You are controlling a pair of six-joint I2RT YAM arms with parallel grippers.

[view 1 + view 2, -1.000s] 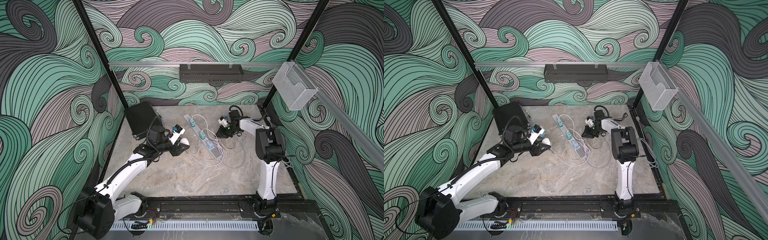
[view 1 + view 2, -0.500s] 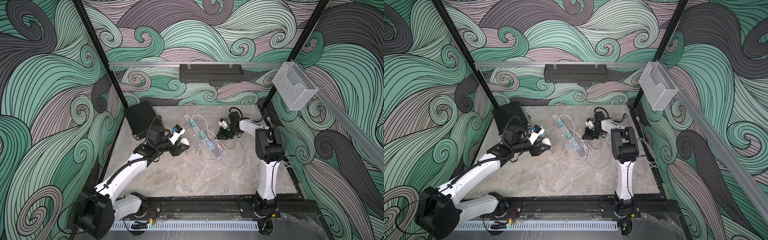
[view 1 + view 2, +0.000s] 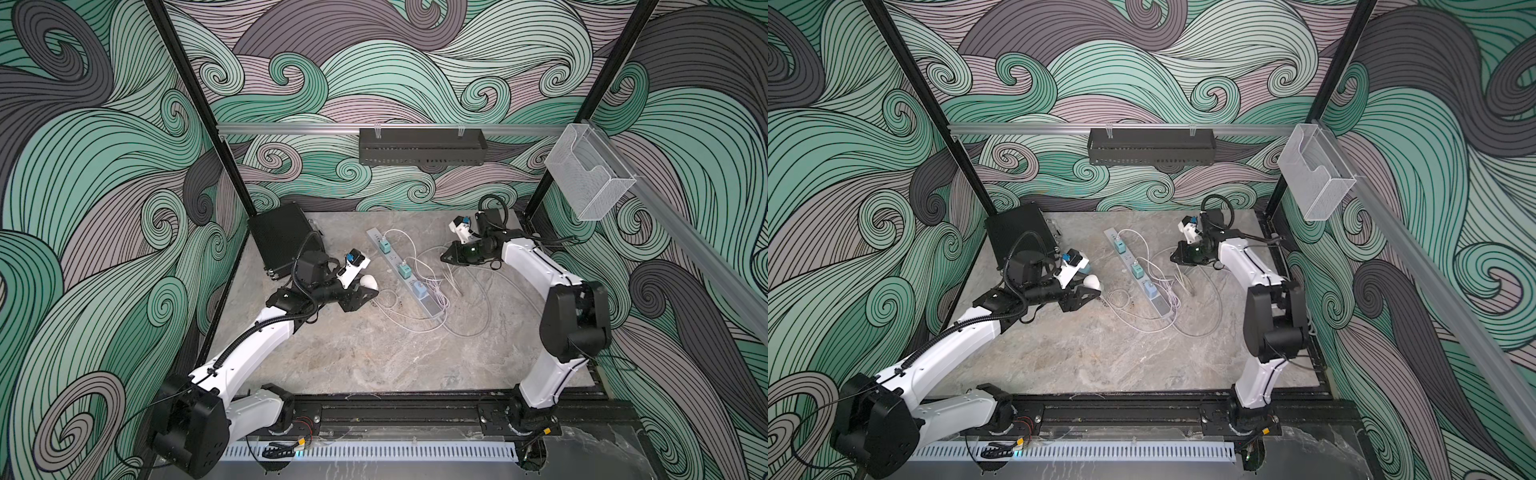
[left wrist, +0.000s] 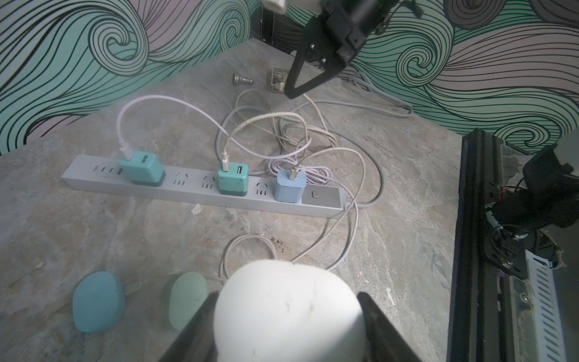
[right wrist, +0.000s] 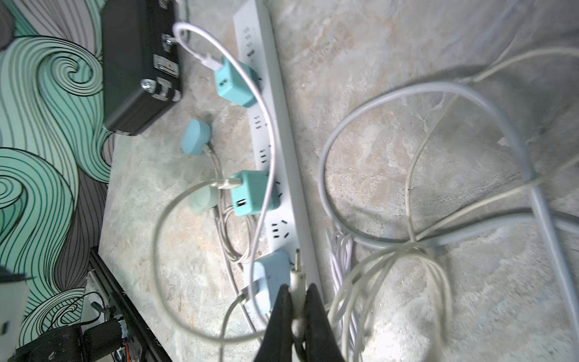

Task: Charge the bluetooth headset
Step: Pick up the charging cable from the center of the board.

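Swirling green and mauve walls enclose a grey marbled tabletop [image 3: 332, 353]. The left arm stretches low from 7 o'clock toward the middle. Its end effector [image 3: 365, 290] is clamped on the white headset case [image 4: 283, 301], which sits between the fingers at about 9 o'clock of the power strip [image 3: 394, 259]. The right arm rises from 5 o'clock, elbow bent, and reaches in at 2 o'clock. There its end effector [image 5: 297, 291] is pinched narrow on a cable plug [image 5: 297, 275], off the strip's 3 o'clock side. Three adapters [image 4: 233, 181] stand in the strip, and a tangle of pale cables [image 5: 341, 250] sprawls beside it. A blue case [image 4: 97, 301] and a pale green case [image 4: 188, 299] lie near the held one. A black box [image 3: 282, 239] fills the 10 o'clock corner.
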